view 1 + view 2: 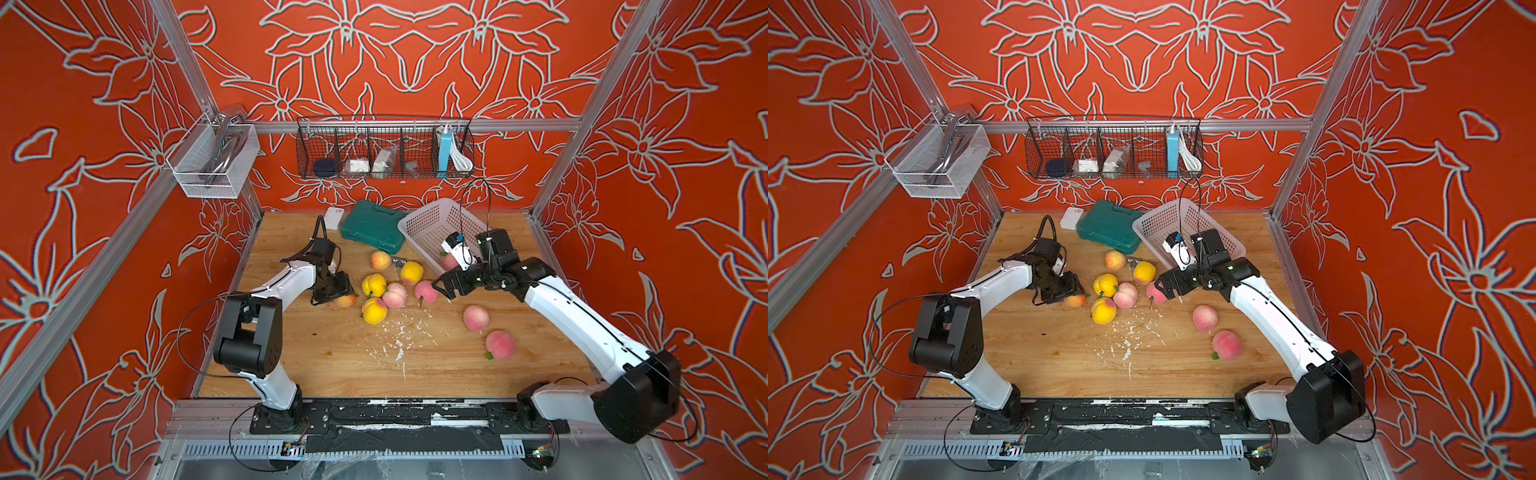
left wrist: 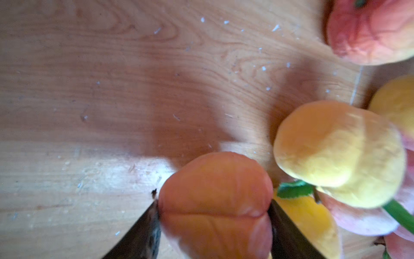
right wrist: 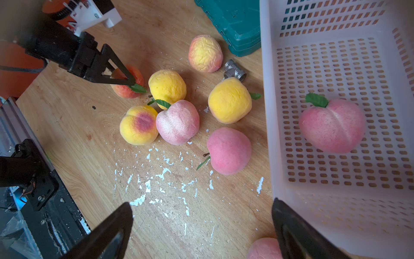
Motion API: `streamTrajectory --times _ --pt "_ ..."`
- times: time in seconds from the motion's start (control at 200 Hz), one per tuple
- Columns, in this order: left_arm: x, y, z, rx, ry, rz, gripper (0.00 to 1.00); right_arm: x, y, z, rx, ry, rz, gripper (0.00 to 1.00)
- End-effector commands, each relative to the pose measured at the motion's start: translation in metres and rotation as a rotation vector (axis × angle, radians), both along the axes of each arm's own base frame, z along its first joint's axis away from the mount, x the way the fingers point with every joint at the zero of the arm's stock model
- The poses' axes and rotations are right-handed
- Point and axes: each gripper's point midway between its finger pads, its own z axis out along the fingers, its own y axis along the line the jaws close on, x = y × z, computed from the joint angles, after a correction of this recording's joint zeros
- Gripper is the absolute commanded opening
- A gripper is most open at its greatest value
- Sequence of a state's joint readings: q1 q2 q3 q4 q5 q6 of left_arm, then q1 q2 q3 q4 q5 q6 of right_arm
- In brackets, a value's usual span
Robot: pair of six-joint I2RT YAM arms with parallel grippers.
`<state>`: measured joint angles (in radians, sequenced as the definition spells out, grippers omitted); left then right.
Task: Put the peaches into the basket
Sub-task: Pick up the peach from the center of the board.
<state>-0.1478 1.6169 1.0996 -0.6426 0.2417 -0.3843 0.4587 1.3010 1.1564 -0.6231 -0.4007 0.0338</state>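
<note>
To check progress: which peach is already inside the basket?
The pink peach with a green leaf, alone inside the basket; every other peach is outside it.

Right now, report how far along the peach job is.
Done: one pink peach lies in the basket. In hand: the left gripper is shut on an orange-red peach; the right gripper is open and empty. Left: eight more peaches on the table.
</note>
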Motion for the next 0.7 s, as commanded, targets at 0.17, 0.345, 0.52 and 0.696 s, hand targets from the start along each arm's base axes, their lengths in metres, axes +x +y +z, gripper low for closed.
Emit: streamTrajectory --times 0.17,0.345,0.52,0.696 --pt "-0.022 -0.039 0.076 -0.171 -0.112 -0.072 0.64 -0.003 0.004 0.023 0.078 -0.031 -0.018 0.99" --pt "-0.030 -0.067 0.110 -0.314 -0.158 -0.121 0.64 -0.010 0.020 0.041 0.181 -0.062 0.041 0.99" --pt "-0.034 -0.098 0.149 -0.477 -0.203 -0.183 0.64 -0.021 0.041 0.060 0.323 -0.089 0.135 0.99" --pt "-0.032 -0.118 0.167 -0.605 -0.208 -0.212 0.64 -0.039 0.055 0.078 0.358 -0.178 0.237 0.99"
